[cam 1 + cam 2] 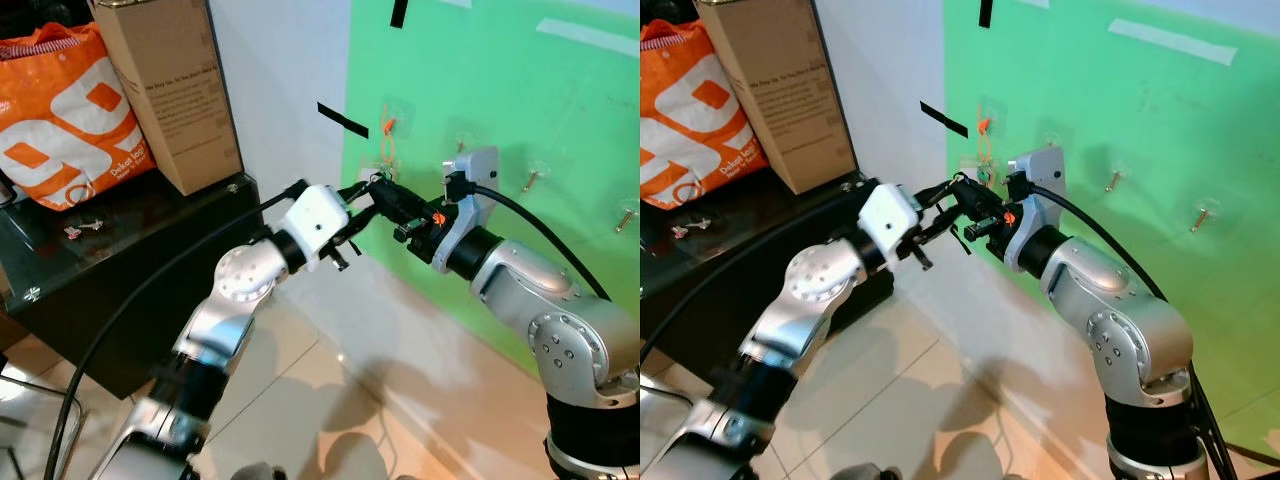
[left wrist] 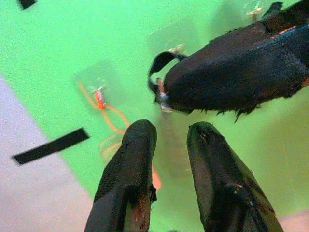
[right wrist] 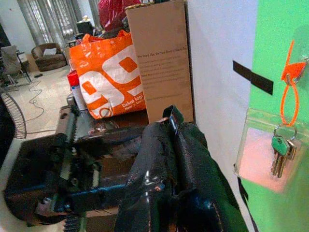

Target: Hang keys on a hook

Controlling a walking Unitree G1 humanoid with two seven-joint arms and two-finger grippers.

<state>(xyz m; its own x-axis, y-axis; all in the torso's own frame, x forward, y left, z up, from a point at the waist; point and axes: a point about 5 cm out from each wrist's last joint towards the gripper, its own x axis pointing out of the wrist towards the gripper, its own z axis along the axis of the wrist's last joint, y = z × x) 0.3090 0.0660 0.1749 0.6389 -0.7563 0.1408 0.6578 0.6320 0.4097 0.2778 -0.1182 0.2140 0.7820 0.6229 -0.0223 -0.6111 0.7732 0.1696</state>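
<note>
A bunch of keys hangs by an orange cord from a clear hook on the green wall board. My right gripper is just below that hook, shut on a black strap loop with a small metal piece at its end. Facing it tip to tip is my left gripper, whose fingers stand slightly apart and hold nothing. More hooks are stuck on the board to the right.
A black cabinet on the left carries an orange bag, a cardboard box and a small loose key set. Black tape strips mark the wall. Tiled floor lies below.
</note>
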